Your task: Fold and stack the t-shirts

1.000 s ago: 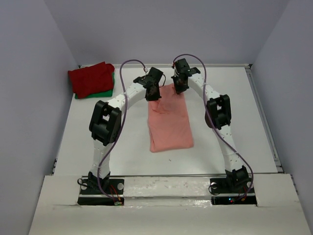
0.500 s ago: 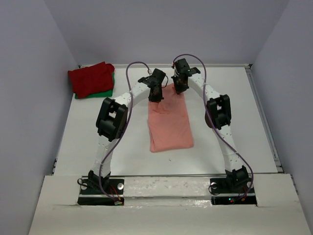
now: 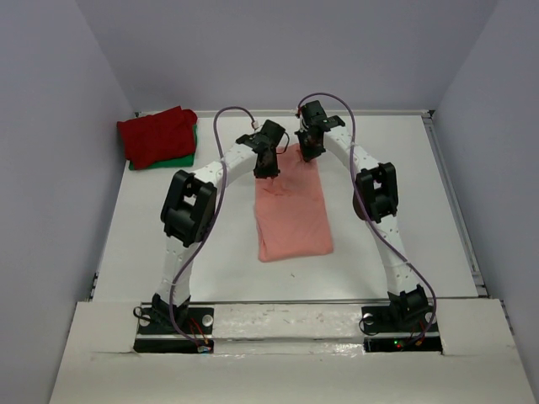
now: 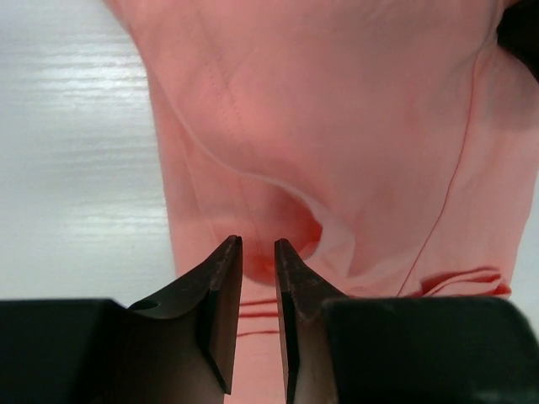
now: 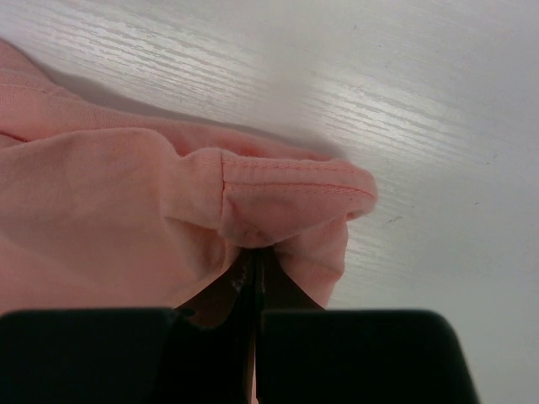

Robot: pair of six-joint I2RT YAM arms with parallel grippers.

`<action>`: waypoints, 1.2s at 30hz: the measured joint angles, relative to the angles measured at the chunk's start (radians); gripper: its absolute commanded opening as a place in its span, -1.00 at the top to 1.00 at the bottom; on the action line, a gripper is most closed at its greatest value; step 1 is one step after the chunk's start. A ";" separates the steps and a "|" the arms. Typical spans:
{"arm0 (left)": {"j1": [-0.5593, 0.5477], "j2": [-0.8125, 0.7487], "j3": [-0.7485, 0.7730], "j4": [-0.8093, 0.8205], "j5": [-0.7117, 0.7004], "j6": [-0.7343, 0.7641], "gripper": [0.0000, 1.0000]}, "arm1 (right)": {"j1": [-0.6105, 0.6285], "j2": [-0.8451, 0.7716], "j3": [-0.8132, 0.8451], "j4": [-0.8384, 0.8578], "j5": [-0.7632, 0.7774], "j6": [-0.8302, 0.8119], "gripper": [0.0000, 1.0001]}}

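The salmon-pink t-shirt point(image 3: 292, 210) lies folded into a long strip in the middle of the table. My right gripper point(image 3: 310, 152) is shut on its far right corner; in the right wrist view the stitched hem point(image 5: 290, 198) bunches out of the closed jaws point(image 5: 255, 252). My left gripper point(image 3: 266, 164) is over the left part of the shirt, short of the far left corner. In the left wrist view its jaws point(image 4: 258, 246) stand a narrow gap apart above the pink cloth point(image 4: 337, 126), with nothing between them. The dark red t-shirt point(image 3: 156, 135) lies on the green t-shirt point(image 3: 187, 156) at the far left.
The table's raised back and right edges point(image 3: 446, 168) bound the white surface. Purple-grey walls close in on the left, back and right. Cables loop over both wrists.
My left arm's elbow has swung right and toward the shirt, and the left gripper has shifted a little over the left part of the shirt. The right arm and the shirt have stayed in place.
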 measured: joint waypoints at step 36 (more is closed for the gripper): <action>-0.010 -0.069 -0.163 0.135 0.080 -0.034 0.28 | 0.000 0.000 0.003 -0.005 -0.001 -0.003 1.00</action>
